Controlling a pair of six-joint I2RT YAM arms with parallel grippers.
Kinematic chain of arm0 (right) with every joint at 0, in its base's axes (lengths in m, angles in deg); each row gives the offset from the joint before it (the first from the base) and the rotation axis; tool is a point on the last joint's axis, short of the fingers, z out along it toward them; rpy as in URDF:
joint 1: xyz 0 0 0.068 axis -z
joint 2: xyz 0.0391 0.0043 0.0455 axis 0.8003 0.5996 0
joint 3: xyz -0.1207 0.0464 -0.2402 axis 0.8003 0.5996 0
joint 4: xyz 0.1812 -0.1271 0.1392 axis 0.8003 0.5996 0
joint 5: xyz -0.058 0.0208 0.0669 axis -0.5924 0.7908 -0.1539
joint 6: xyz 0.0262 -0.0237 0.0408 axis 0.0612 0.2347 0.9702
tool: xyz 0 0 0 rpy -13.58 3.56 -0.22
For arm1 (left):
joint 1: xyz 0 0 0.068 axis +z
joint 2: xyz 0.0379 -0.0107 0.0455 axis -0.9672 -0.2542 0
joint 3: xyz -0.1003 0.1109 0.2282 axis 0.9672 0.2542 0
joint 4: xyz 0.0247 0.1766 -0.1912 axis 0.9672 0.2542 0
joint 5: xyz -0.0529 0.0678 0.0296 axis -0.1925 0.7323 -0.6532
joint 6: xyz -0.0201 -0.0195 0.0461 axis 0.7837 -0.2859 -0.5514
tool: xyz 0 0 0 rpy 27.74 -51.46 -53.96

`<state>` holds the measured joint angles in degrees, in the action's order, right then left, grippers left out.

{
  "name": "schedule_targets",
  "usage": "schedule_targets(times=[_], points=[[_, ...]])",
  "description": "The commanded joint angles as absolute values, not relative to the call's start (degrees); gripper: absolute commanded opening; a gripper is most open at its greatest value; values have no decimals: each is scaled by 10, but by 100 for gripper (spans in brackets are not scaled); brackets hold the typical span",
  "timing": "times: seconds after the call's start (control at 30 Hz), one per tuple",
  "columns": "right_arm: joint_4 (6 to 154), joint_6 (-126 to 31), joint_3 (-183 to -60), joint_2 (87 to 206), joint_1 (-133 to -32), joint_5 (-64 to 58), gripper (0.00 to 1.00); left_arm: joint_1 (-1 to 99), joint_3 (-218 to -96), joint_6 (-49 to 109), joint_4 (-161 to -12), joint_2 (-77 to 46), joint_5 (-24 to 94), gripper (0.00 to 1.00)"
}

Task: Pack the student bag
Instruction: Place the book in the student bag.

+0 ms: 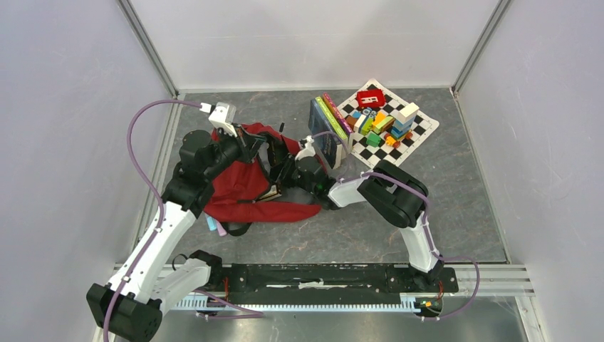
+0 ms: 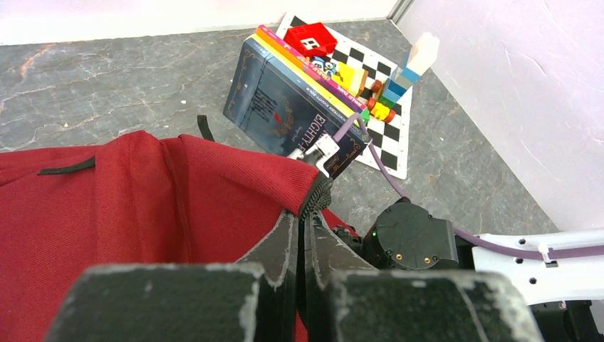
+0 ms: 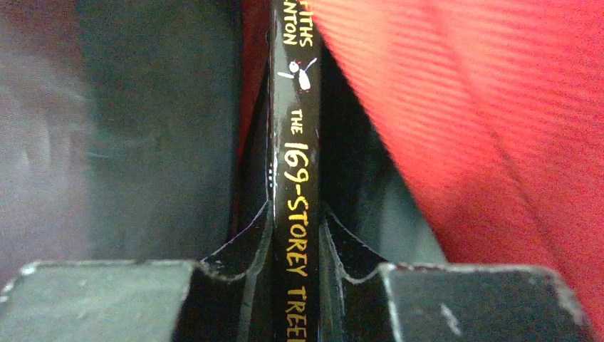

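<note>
the dark-red student bag [image 1: 242, 187] lies left of centre on the worktop [image 1: 441, 206], its zipper edge pinched in the clenched left fingers [image 2: 285, 249]; at its mouth the right fingers [image 3: 235, 285] grasp a black book [image 3: 293, 178] spine-out, and further right more books [image 1: 324, 128] stand beside a chequered mat [image 1: 426, 127] of blocks [image 1: 388, 127]

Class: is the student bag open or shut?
Open. The left gripper pinches the student bag by its zipper edge; the right gripper holds a book inside.
</note>
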<state>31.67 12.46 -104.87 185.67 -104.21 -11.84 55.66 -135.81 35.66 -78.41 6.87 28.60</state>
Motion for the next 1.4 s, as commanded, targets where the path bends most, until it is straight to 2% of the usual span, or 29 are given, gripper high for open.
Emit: schedule_targets(times=[0.0,0.23,0.37,0.47,0.57,0.87,0.97,1.03,1.07,1.1,1.17,1.27,1.37], points=[[339,33,-1122,1850,-1056,-144,21,558,-1371,353,-830,68,270,2],[363,0,-1140,1873,-1064,-165,30,558,-1371,358,-832,59,263,2],[350,-27,-1114,1850,-1065,-177,44,558,-1372,355,-828,61,268,2],[337,-63,-1077,1812,-1065,-201,62,558,-1371,350,-825,62,278,2],[305,-96,-1037,1769,-1065,-211,71,558,-1371,343,-818,59,293,2],[315,-201,-953,1630,-1065,-209,79,558,-1370,331,-805,65,338,2],[315,-199,-931,1582,-1053,-150,83,558,-1376,346,-799,73,346,2],[357,-156,-944,1535,-1017,-54,81,558,-1355,330,-842,73,415,2],[438,-185,-982,1503,-1002,-29,80,567,-1366,316,-840,57,430,2],[555,-254,-1028,1477,-997,-51,83,587,-1394,321,-822,33,426,2],[664,-399,-1097,1441,-989,-124,95,621,-1414,369,-830,5,353,2],[706,-461,-1123,1434,-945,-136,95,628,-1375,422,-907,-10,266,2],[738,-468,-1126,1449,-920,-117,93,628,-1372,403,-882,-19,259,2]])
